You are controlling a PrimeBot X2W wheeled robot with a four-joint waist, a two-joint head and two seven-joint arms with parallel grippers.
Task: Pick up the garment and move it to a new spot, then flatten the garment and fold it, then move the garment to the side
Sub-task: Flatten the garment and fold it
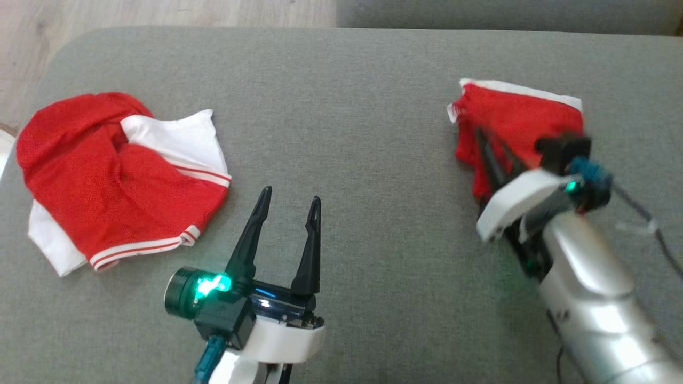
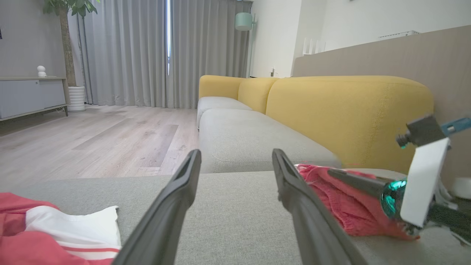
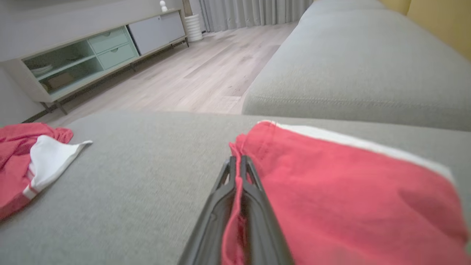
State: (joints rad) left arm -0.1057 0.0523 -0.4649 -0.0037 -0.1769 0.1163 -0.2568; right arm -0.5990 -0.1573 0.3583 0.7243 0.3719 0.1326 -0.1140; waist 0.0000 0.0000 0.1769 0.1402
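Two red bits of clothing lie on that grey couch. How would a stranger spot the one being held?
On the grey sofa seat, look to the robot's right, away from the crumpled red-and-white garment. The held garment is the smaller red bundle with a white far edge, pinched in the shut right gripper.

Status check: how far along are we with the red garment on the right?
Done: the right tool is shut on the red fabric garment with a white band. In hand: the last of the folding on the grey sofa cushion; the garment is compact and fairly flat. Left: finishing the fold, setting aside. The left tool is open and empty, and the crumpled red-and-white garment lies apart at the left.
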